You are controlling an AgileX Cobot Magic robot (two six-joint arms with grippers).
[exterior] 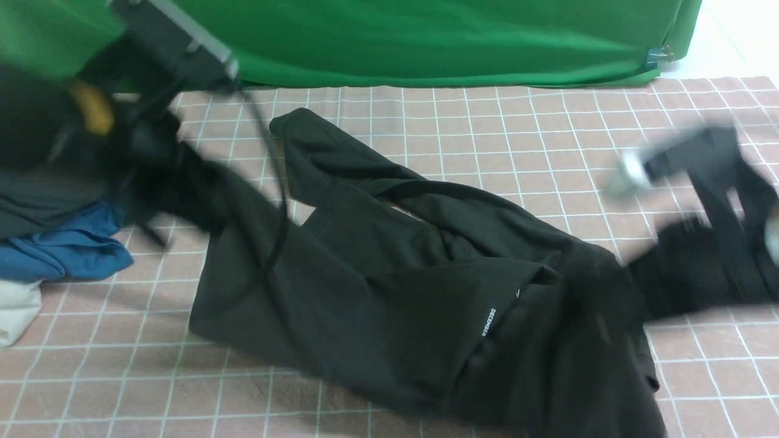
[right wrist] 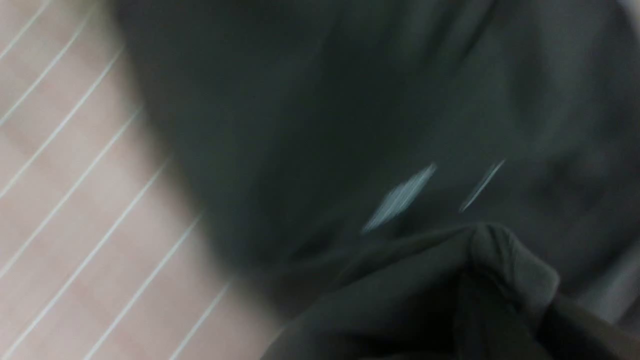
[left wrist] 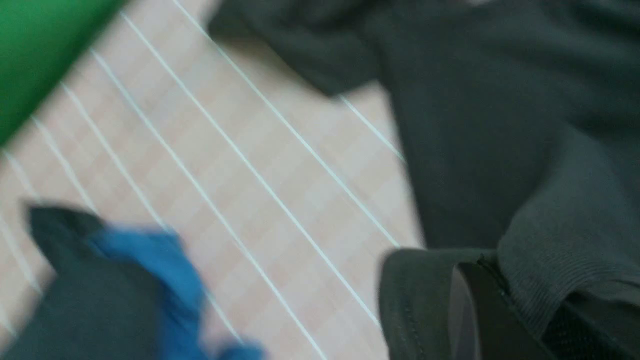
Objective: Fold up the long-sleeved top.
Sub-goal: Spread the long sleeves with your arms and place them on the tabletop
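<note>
Left gripper (left wrist: 477,305) and right gripper (right wrist: 475,295) each pinching opposite ends of long-sleeved top (exterior: 389,286), lying crumpled mid checked cloth (exterior: 426,134). Arms lifting it up off the cloth.

I see the long-sleeved top (exterior: 377,292) lying across the middle of the worktop (exterior: 487,134), spread from left to right. One sleeve reaches away toward the backdrop cloth (exterior: 426,42), which hangs behind the worktop's far edge. A pile of other garments (exterior: 55,243) sits at the left edge, just beside the top. My left gripper (left wrist: 475,305) is at the top's left end and my right gripper (right wrist: 472,300) at its right end.
</note>
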